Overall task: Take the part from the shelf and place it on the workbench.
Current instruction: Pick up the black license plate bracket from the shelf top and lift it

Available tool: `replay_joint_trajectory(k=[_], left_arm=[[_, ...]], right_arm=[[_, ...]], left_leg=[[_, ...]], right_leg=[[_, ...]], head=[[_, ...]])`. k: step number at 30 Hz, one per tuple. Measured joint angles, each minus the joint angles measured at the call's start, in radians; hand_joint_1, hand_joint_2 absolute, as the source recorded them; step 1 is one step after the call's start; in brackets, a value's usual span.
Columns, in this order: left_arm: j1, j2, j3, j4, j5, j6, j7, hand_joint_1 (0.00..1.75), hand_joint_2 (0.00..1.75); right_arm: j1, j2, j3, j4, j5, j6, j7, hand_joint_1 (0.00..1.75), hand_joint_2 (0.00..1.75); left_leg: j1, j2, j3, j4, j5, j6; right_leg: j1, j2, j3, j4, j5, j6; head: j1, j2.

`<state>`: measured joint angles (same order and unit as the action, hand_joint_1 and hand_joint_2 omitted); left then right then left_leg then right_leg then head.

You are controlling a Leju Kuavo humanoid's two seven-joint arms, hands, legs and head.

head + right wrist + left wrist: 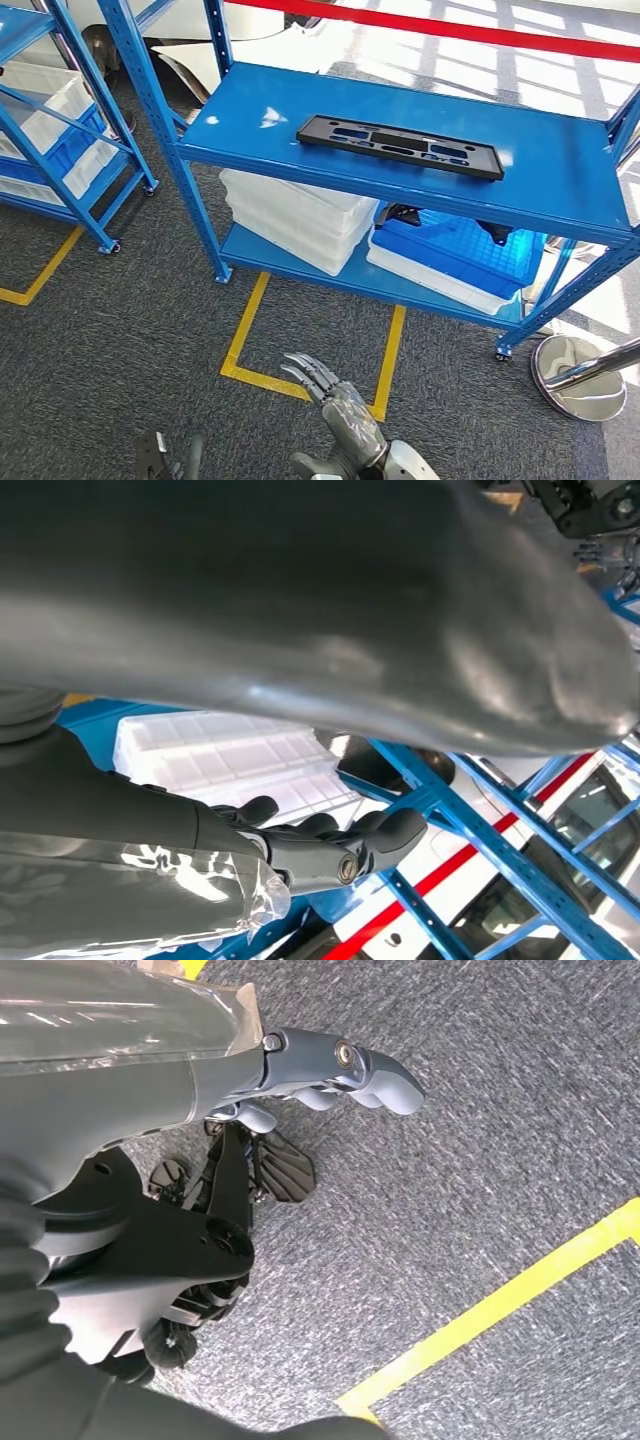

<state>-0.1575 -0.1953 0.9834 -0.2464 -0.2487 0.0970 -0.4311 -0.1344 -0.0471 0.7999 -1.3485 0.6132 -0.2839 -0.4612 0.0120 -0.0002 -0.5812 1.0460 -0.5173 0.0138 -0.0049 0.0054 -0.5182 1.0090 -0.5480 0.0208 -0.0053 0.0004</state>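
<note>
Right robot hand [343, 410] empty (part [400, 146] unlabelled) on shelf [566, 170]

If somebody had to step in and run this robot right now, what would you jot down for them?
Right hand: raised low in front of the body, fingers stretched toward the shelf, holding nothing.
Left hand: hanging down over the grey carpet, fingers together, holding nothing.
The part, a long black plastic frame, lies flat on the top board of the blue shelf, untouched. White bins and a blue bin sit on the board below.
Done: the robot faces the shelf; nothing picked up.
Left: reach the part, lift it off, carry it to the workbench and set it down.
</note>
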Motion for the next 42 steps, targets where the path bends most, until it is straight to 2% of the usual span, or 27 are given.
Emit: replay_joint_trajectory(k=[22, 26, 35, 37, 39, 41, 42], left_arm=[[0.0, 0.0, 0.0, 0.0, 0.0, 0.001, 0.0, 0.0, 1.75], [0.0, 0.0, 0.0, 0.0, 0.0, 0.001, 0.0, 0.0, 0.0], [0.0, 0.0, 0.0, 0.003, 0.0, -0.058, -0.019, 0.0, 0.0], [0.0, 0.0, 0.0, 0.003, 0.0, -0.063, -0.016, 0.0, 0.0], [0.0, 0.0, 0.0, 0.003, 0.0, -0.063, -0.011, 0.0, 0.0], [0.0, 0.0, -0.002, 0.003, 0.0, -0.063, -0.009, 0.0, 0.0], [0.0, 0.0, -0.002, 0.004, 0.0, -0.063, -0.008, 0.0, 0.0]], right_arm=[[0.009, -0.004, 0.0, -0.008, 0.01, -0.01, 0.003, 0.0, 0.0], [0.009, -0.004, 0.0, -0.009, 0.011, -0.01, 0.003, 0.0, 0.0], [0.013, -0.006, -0.002, -0.012, 0.016, -0.01, 0.004, 0.0, 0.0], [0.013, -0.006, -0.002, -0.012, 0.021, -0.012, 0.005, 0.0, 0.0], [0.013, -0.006, -0.004, -0.014, 0.028, -0.019, 0.007, 0.0, 0.0], [0.015, -0.006, -0.005, -0.015, 0.034, -0.026, 0.011, 0.0, 0.0], [0.017, -0.007, -0.006, -0.015, 0.035, -0.027, 0.013, 0.0, 0.0]], left_leg=[[0.0, 0.0, 0.0, 0.0, 0.0, 0.0], [0.0, 0.0, 0.0, 0.0, 0.0, 0.0], [-0.003, 0.0, -0.001, 0.004, -0.002, 0.002], [-0.005, 0.0, 0.0, 0.002, -0.002, 0.005], [0.001, 0.001, 0.007, -0.011, 0.002, 0.012], [0.008, 0.004, 0.017, -0.024, 0.007, 0.019], [0.009, 0.005, 0.02, -0.025, 0.006, 0.02]], right_leg=[[0.0, 0.0, 0.0, 0.0, 0.0, 0.0], [0.0, 0.0, 0.0, 0.0, 0.0, 0.0], [-0.003, 0.0, 0.0, -0.003, 0.002, 0.003], [-0.005, 0.0, 0.001, -0.006, 0.003, 0.006], [-0.006, -0.001, 0.001, 0.0, -0.003, 0.01], [-0.007, -0.001, -0.029, 0.065, -0.039, 0.015], [-0.008, -0.001, -0.062, 0.128, -0.066, 0.018]], head=[[0.0, 0.0], [0.0, 0.0], [0.0, 0.0], [0.0, 0.0], [0.0, 0.0], [0.0, 0.0], [0.001, 0.0]])
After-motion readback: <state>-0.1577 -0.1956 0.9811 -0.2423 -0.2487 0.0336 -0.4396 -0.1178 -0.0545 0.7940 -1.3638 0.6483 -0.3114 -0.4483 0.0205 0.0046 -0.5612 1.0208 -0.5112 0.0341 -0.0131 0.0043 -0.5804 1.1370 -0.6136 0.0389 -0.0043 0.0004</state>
